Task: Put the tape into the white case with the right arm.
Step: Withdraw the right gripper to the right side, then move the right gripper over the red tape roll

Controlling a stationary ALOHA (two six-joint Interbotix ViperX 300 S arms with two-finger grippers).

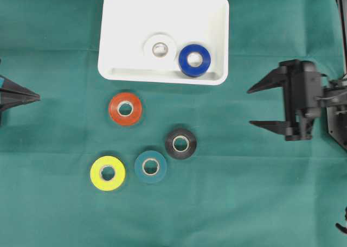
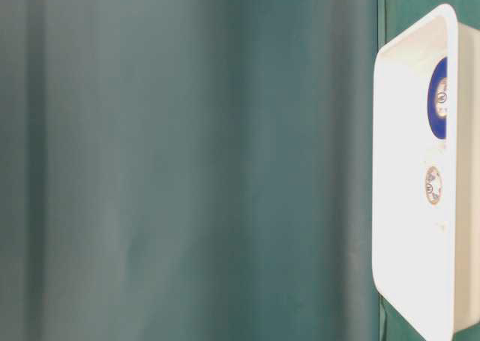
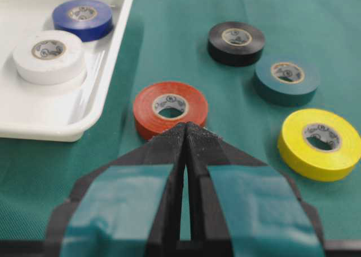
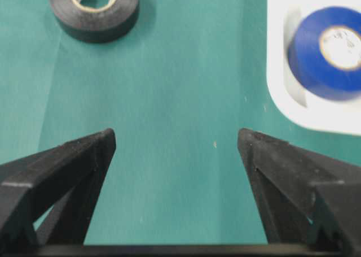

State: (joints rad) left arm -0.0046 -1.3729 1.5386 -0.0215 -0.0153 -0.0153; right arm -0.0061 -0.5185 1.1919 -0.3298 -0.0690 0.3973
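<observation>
Four rolls lie loose on the desk ahead of my right tool [image 1: 250,106]: yellow tape [image 1: 107,173] and orange tape [image 1: 125,108] farthest from it, teal tape [image 1: 150,166] next, black tape [image 1: 180,143] nearest. The white case [image 1: 130,19], ahead and off to one side of the tool, already holds white tape [image 1: 160,50] and blue tape [image 1: 194,60]. My left tool [image 3: 186,134] is clenched, empty; the right is released, empty. Risk, I judge: reaching for black, a finger could nudge teal just beside it.

We see two tape rolls [image 1: 178,54] inside the white case [image 1: 124,19] at twelve o'clock; four loose rolls [image 1: 143,144] lie on the cloth [image 1: 54,203] toward six o'clock of it.
</observation>
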